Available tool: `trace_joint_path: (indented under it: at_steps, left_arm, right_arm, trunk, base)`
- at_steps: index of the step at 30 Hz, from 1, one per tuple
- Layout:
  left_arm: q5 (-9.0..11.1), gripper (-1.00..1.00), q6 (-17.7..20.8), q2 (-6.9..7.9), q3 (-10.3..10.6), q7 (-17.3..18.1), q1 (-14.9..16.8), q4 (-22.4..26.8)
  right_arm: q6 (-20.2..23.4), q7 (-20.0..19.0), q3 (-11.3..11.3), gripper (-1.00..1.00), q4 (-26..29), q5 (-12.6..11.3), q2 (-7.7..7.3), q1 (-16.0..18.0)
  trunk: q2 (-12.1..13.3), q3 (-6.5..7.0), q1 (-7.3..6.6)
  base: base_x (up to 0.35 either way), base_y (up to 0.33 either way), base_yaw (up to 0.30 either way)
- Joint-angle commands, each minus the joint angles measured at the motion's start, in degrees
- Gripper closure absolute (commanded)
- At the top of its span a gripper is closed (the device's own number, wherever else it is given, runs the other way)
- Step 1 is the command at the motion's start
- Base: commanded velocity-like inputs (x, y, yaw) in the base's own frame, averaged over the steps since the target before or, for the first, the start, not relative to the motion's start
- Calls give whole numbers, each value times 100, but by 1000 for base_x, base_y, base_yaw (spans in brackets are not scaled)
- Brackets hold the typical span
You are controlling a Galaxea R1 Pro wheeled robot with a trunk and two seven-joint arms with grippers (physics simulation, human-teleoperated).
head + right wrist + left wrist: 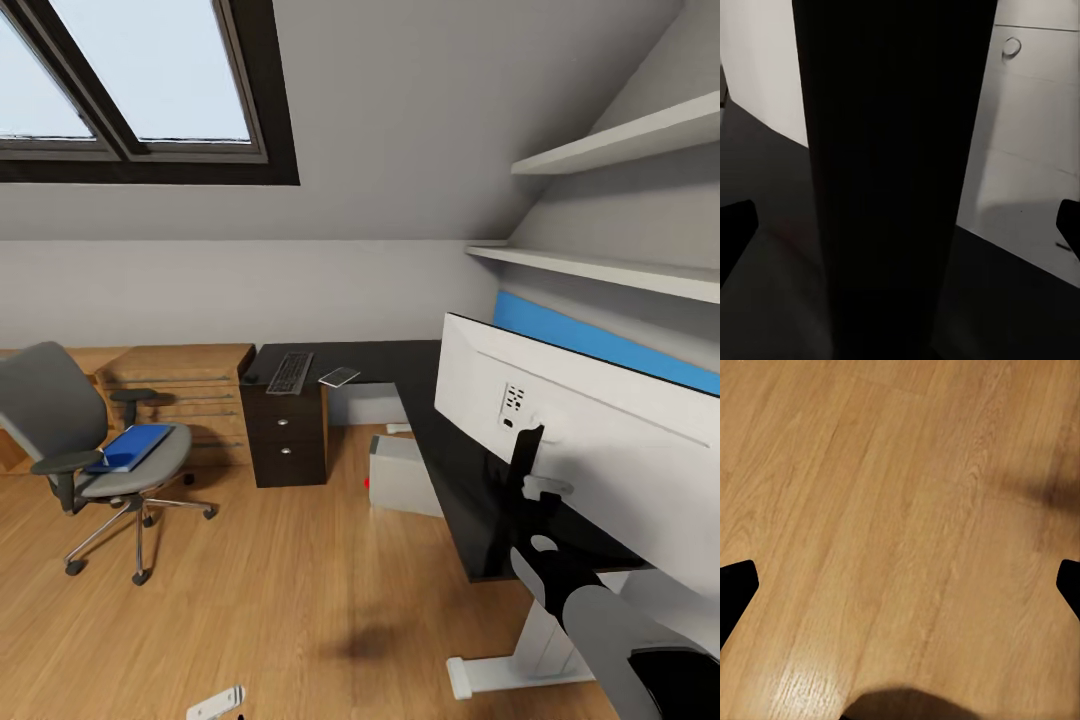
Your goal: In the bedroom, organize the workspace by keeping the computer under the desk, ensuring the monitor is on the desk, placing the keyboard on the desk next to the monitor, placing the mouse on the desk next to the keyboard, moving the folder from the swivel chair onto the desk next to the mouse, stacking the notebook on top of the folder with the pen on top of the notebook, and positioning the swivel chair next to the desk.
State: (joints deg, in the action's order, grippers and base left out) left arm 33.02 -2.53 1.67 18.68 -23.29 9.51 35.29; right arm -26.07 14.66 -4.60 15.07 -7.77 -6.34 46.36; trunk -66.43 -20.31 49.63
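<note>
Risk first: the right gripper [900, 225] is seen hard up against the monitor's black stand post [892, 180], fingers spread wide either side of it, nothing pinched. A careless close or push there could tip the monitor [600, 430] off the desk [440, 420], which looks top-heavy on its narrow stand; judged from the head view it sits near the desk's front edge.

Left to right in the head view:
- swivel chair [60, 420] at 9 o'clock, well apart from the desk; blue folder [132, 445] lies flat on its seat. It could slide off if the chair is rolled before it is lifted.
- keyboard [290, 372] on the desk's far wing, around 11 o'clock, slim and black; a small dark rounded thing just beside its left end, too small to name.
- notebook [339, 376] just beside the keyboard, grey, glossy, tilted.
- computer [403, 475] on the floor under the desk, near centre, red light showing.
- monitor at 3 o'clock, white back toward the camera.

Left gripper [900, 585]: fingers spread, empty, wood floor [870, 510] below it.
</note>
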Motion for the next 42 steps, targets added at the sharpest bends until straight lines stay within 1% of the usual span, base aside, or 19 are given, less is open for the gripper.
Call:
trace_joint_path:
  at_steps: [1,7,11,30,35,42]
  left_arm:
    - [57,-100,-27,9,48,-44,6,4]
    - [62,-100,-53,9,48,-44,6,4]
    - [64,-100,-99,9,54,-44,6,4]
    - [72,-100,-116,9,49,-44,2,4]
    - [67,-100,-116,9,51,-42,4,4]
    - [57,-100,-118,9,63,-40,6,4]
  right_arm:
    - [-21,19,-49,-100,-4,-58,-5,5]
    - [-21,19,-49,-100,-4,-58,-7,5]
    - [-21,19,-49,-100,-4,-53,-7,5]
    - [-21,19,-45,-100,-1,-52,-9,5]
    - [-19,24,-46,-100,3,-66,-8,5]
    - [2,29,-49,-100,5,-74,-1,5]
  trunk:
    - [-4,-7,0]
    - [-4,-7,0]
    - [-4,-7,0]
    - [-4,-7,0]
    - [-4,-7,0]
    - [-4,-7,0]
  base:
    - [0,0,0]
    - [-2,0,0]
    - [-164,0,0]
    - [-320,-3,0]
    - [-307,-128,0]
    - [-204,-255,0]
